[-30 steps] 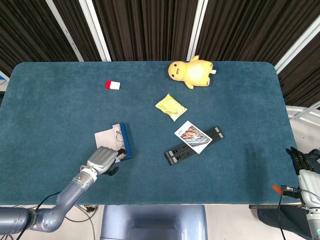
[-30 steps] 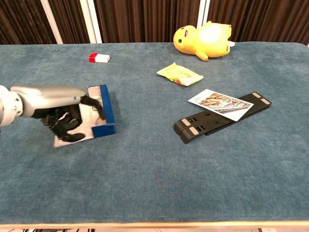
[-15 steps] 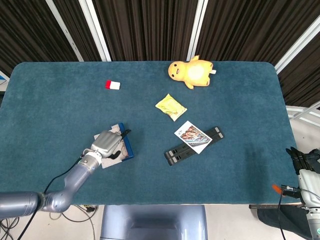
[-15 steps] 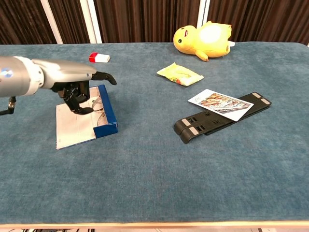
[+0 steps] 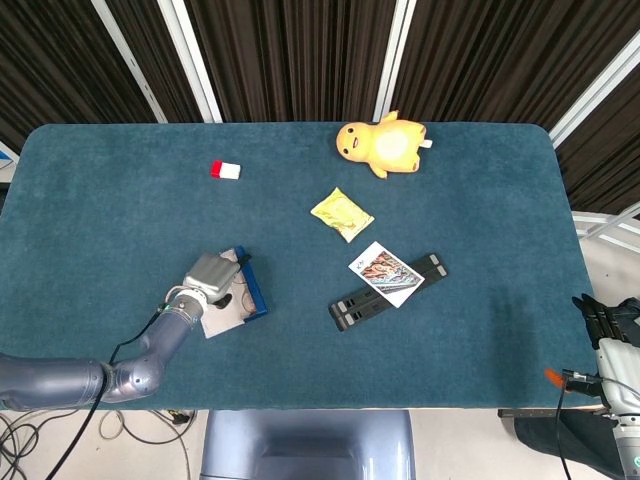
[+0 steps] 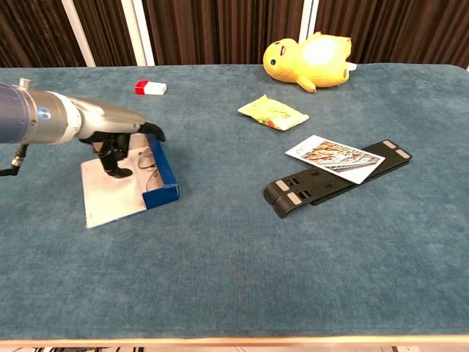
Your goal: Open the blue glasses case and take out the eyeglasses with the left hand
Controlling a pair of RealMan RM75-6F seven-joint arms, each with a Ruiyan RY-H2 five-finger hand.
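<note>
Change noted: over the last second the left hand (image 6: 117,143) has stayed low on the open blue glasses case (image 6: 157,170) and shifted toward the case's far end. It now is down in the tray with fingers curled downward. Whether those fingers hold anything cannot be determined; the chest view shows thin wire shapes, apparently the eyeglasses (image 6: 146,163), lying inside the case just beside the fingertips. Judgement: the case stands open, so the first step is done; extraction is not confirmed and a fresh reach into the case appears to be under way.

The right hand (image 5: 608,322) sits at the surface's edge, far from the case. Its fingers look dark and extended, but its grip state cannot be read.

Materials and shapes, placed relative to the case:
- Case: rigid, blue raised wall along its side nearer the black stand, pale flat lining beside it.
- Surface (image 5: 480,200): teal, carpet-like nap.
- Red-and-white block (image 5: 225,170): small, hard-edged, beyond the case.
- Yellow packet (image 5: 342,214): crinkled foil or plastic, well apart toward the plush.
- Yellow plush toy (image 5: 383,143): soft, rounded, farthest off.
- Black folding stand (image 5: 388,291): flat, slotted plastic, bearing a printed card (image 5: 386,273).
</note>
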